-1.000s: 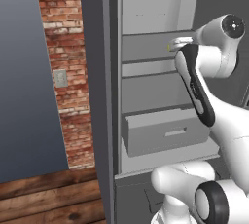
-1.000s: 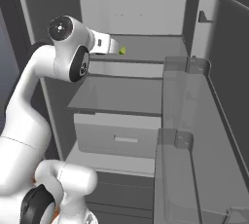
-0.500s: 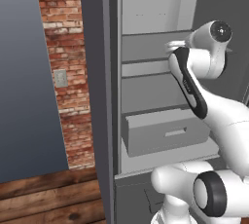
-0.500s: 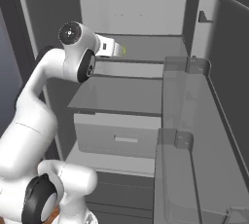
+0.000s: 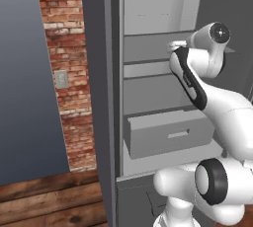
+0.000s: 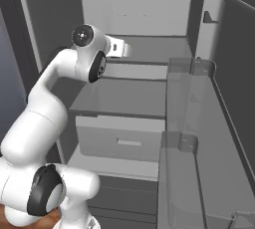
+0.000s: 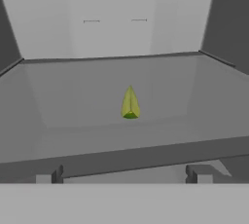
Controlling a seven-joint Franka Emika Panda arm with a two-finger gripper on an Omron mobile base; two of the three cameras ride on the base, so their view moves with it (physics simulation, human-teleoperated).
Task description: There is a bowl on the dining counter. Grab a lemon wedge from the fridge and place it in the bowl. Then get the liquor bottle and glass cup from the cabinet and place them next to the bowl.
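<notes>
Straight ahead of my pincer (image 7: 124, 174), on the light grey shelf (image 7: 73, 116) of the fridge (image 5: 111, 97), the lemon wedge (image 7: 130, 103) stands point-up, centred between my fingertips (image 7: 48, 176) and well apart from them. My pincer is spread wide and grasps nothing, level with the shelf's front edge.
</notes>
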